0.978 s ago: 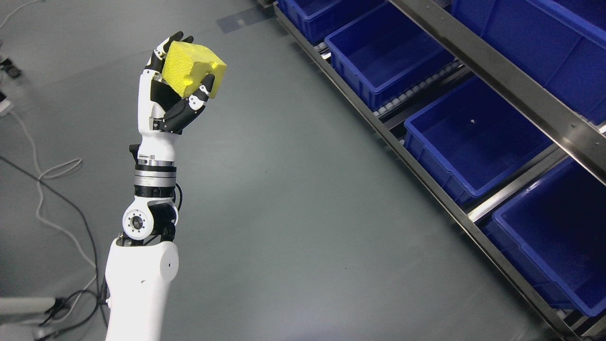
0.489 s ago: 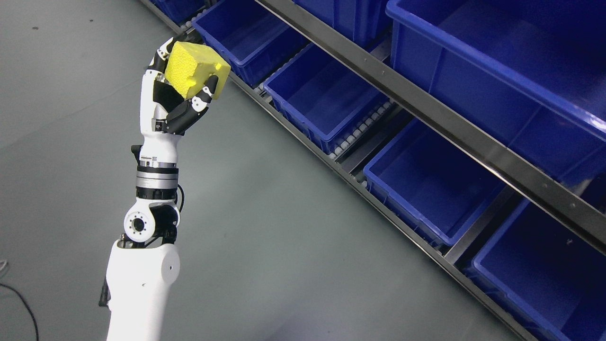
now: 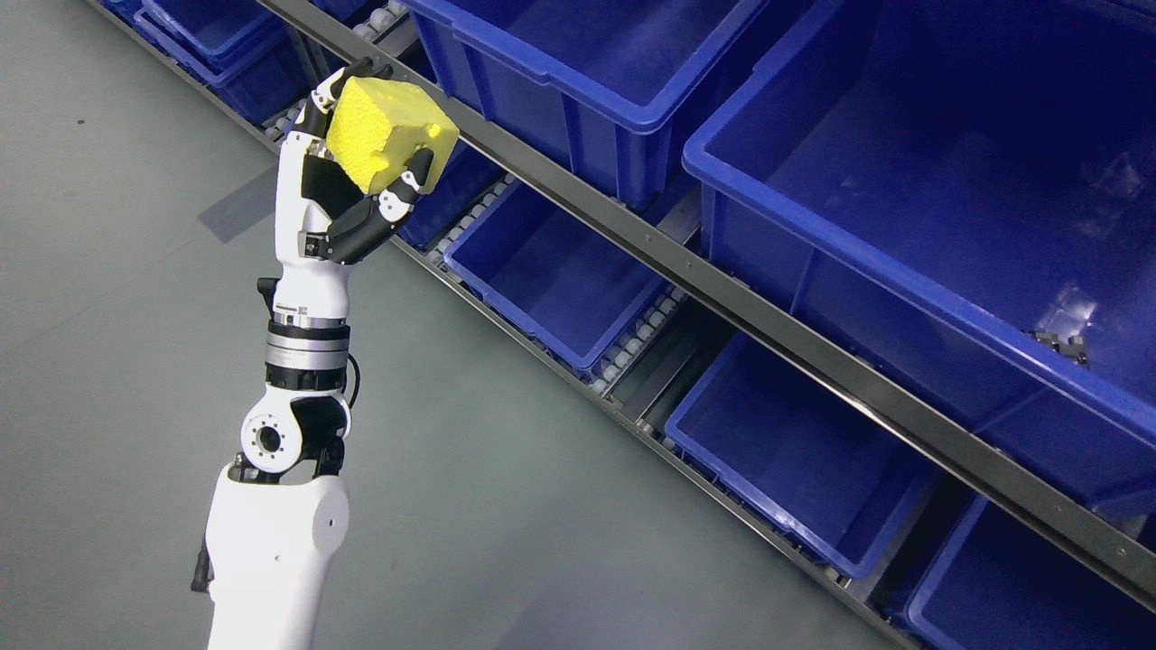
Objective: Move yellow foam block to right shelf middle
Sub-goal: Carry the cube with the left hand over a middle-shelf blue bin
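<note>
Left hand (image 3: 348, 171) is raised upright off the left arm (image 3: 275, 533), fingers (image 3: 397, 194) curled around the yellow foam block (image 3: 390, 133), thumb pressed on its lower right face, other fingertips showing behind the top left edge. Block is held in the air, tilted, porous face toward camera, smooth faces on top and right. It sits in front of the left end of the shelf (image 3: 722, 298), overlapping the metal front rail in view; can't tell if it touches. Shelf runs diagonally from upper left to lower right, blue bins on two levels: upper row has a bin (image 3: 578, 81) just right of the block and a big bin (image 3: 903, 244) further right; lower row on rollers has a bin (image 3: 560, 280) below the block and a second one (image 3: 795, 451) to its right. Grey floor (image 3: 117, 271) under the arm. Right arm not in view.
</note>
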Controlling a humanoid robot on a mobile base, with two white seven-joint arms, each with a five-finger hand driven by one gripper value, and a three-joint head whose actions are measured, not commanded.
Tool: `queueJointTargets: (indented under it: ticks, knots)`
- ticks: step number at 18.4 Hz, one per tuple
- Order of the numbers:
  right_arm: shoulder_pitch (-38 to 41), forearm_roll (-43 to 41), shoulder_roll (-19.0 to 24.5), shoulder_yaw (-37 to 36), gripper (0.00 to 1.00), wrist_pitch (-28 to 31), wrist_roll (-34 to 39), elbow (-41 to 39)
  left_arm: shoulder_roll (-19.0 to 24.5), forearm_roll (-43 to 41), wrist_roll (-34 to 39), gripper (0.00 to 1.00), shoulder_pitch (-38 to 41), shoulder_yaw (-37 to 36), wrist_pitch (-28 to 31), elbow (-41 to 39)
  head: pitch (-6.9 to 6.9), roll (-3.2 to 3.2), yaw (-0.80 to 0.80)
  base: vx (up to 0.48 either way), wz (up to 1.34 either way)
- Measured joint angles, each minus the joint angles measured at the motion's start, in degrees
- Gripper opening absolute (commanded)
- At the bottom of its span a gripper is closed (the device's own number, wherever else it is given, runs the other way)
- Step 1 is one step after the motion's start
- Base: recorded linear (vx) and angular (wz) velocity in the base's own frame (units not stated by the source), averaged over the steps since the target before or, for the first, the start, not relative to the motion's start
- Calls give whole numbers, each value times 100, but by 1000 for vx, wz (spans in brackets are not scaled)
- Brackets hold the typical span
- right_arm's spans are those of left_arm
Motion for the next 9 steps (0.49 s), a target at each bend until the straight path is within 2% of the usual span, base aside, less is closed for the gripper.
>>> queueJointTargets:
  ticks: [3, 9]
  knots:
    - [1, 0, 0, 0, 100, 0, -6, 0, 0, -1, -13, 52, -243, -121, 209, -209, 0, 0, 0, 186, -120]
    - [2, 0, 0, 0, 100, 0, -14, 0, 0, -51, 28, 52, -1381, -258, 2518, -351, 0, 0, 0, 93, -53]
